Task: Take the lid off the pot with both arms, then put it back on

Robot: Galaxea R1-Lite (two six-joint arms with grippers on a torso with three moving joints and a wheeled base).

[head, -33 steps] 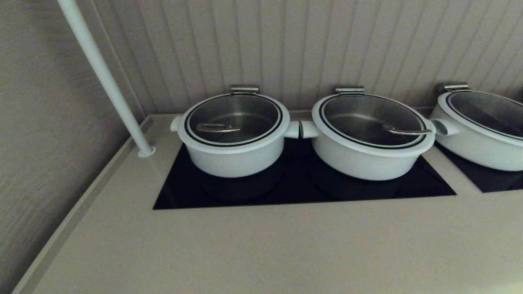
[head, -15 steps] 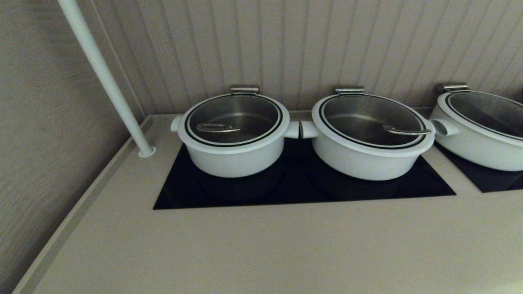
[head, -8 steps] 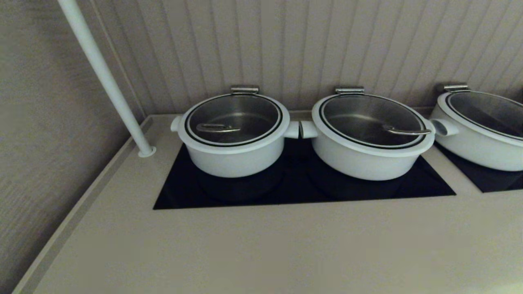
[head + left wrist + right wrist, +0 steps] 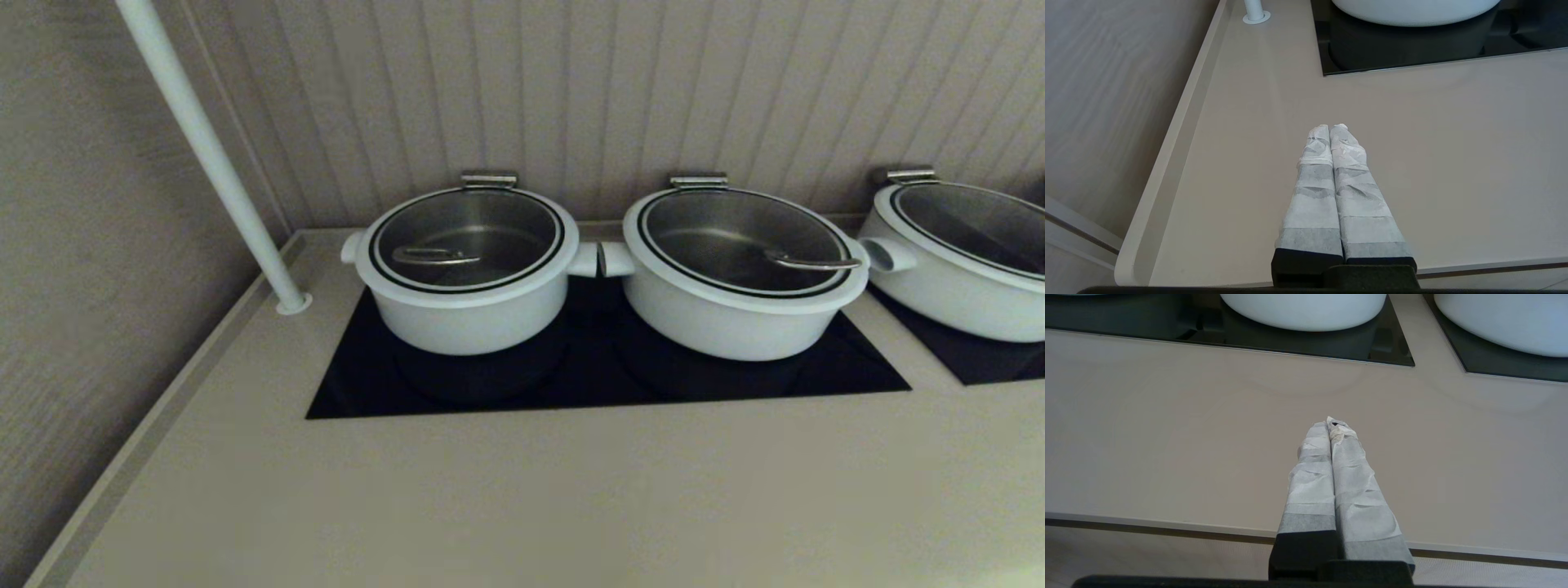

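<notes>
The pot (image 4: 467, 320), the smaller and deeper white one, stands at the left of the black cooktop (image 4: 604, 384). The lid (image 4: 531, 263), glass with a white rim and thin black ring, sits shut on it, its steel bar handle (image 4: 435, 257) toward the left. Neither arm shows in the head view. My left gripper (image 4: 1329, 127) is shut and empty, low over the beige counter near its front edge, with the pot's base (image 4: 1412, 10) far ahead. My right gripper (image 4: 1329, 424) is shut and empty, over the counter near the front edge.
Two wider white pots with lids stand to the right, one in the middle (image 4: 735, 318) and one at the far right (image 4: 955, 294). A white pole (image 4: 208, 155) rises from the counter's back left corner. A raised lip (image 4: 1180, 134) runs along the counter's left edge beside the wall.
</notes>
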